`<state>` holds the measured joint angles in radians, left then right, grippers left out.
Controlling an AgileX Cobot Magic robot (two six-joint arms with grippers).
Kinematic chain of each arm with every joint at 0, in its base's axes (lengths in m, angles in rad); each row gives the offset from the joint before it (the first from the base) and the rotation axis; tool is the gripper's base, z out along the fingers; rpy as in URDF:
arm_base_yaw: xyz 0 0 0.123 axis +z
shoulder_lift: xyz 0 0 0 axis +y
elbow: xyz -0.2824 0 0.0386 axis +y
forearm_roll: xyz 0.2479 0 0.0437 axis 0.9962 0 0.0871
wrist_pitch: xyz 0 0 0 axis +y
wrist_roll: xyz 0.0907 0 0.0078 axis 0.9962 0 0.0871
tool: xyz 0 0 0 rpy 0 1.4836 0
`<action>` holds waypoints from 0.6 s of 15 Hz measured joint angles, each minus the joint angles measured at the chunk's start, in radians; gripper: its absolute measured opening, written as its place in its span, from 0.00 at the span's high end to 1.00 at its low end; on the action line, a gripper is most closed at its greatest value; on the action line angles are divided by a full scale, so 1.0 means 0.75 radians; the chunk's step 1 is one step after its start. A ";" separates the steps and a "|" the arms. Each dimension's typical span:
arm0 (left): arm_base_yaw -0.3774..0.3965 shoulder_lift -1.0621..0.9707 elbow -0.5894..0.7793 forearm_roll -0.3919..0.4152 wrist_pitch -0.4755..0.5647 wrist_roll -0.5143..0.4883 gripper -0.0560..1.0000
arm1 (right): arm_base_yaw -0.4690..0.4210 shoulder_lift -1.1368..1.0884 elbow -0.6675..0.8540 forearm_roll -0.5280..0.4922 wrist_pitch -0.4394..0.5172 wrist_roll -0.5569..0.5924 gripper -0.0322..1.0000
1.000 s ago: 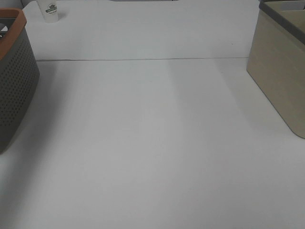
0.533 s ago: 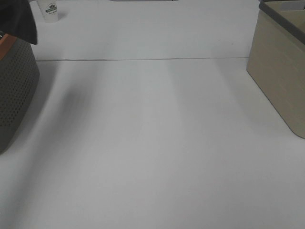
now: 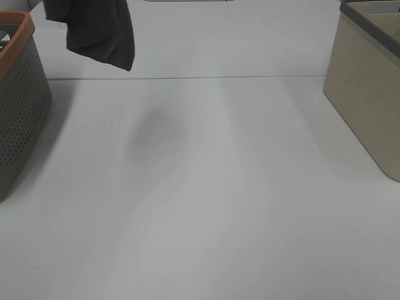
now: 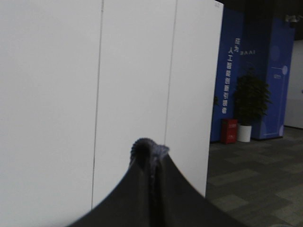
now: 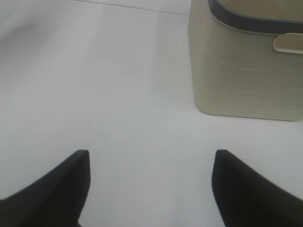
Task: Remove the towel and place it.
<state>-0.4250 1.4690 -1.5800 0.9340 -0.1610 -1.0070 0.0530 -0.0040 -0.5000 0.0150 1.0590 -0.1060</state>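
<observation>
The dark charcoal towel (image 3: 97,31) hangs in the air at the top left of the high view, just right of the perforated grey basket (image 3: 19,112) with an orange rim. Its top runs out of frame, so the left gripper itself is out of the high view. In the left wrist view, the left gripper (image 4: 150,156) is shut, with a bunched fold of the towel (image 4: 149,147) pinched between its dark fingers. My right gripper (image 5: 149,163) is open and empty above the white table, its two dark fingertips wide apart.
A beige bin with a grey rim (image 3: 369,81) stands at the right edge of the table; it also shows in the right wrist view (image 5: 246,66). The towel's shadow (image 3: 156,134) falls on the white table.
The towel has come up out of the basket and moved right, now hanging beside the basket over the table. A second ago it was not in view.
</observation>
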 joint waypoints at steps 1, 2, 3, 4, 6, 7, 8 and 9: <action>-0.017 0.001 0.079 0.091 -0.097 -0.117 0.95 | 0.000 0.035 -0.021 0.079 -0.003 -0.019 0.28; -0.015 0.001 0.123 0.177 -0.195 -0.236 0.95 | 0.000 0.084 -0.037 0.133 -0.016 -0.055 0.28; -0.003 0.001 0.149 0.344 -0.312 -0.380 0.95 | 0.000 0.133 -0.056 0.180 -0.024 -0.104 0.28; 0.005 0.004 0.155 0.452 -0.387 -0.469 0.95 | 0.000 0.161 -0.064 0.204 -0.031 -0.136 0.28; 0.040 0.004 0.155 0.841 -0.700 -0.811 0.95 | 0.000 0.272 -0.079 0.324 -0.099 -0.295 0.28; 0.065 0.004 0.157 0.988 -0.839 -0.936 0.95 | 0.000 0.335 -0.079 0.424 -0.151 -0.407 0.28; 0.099 0.004 0.163 1.049 -0.957 -1.013 0.95 | 0.000 0.392 -0.080 0.540 -0.200 -0.531 0.28; 0.131 0.004 0.164 1.075 -1.064 -1.041 0.95 | 0.000 0.456 -0.080 0.677 -0.252 -0.672 0.28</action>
<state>-0.3270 1.4720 -1.4570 1.7400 -0.9590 -1.7880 0.0530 0.3380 -0.5600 0.5230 0.8700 -0.6100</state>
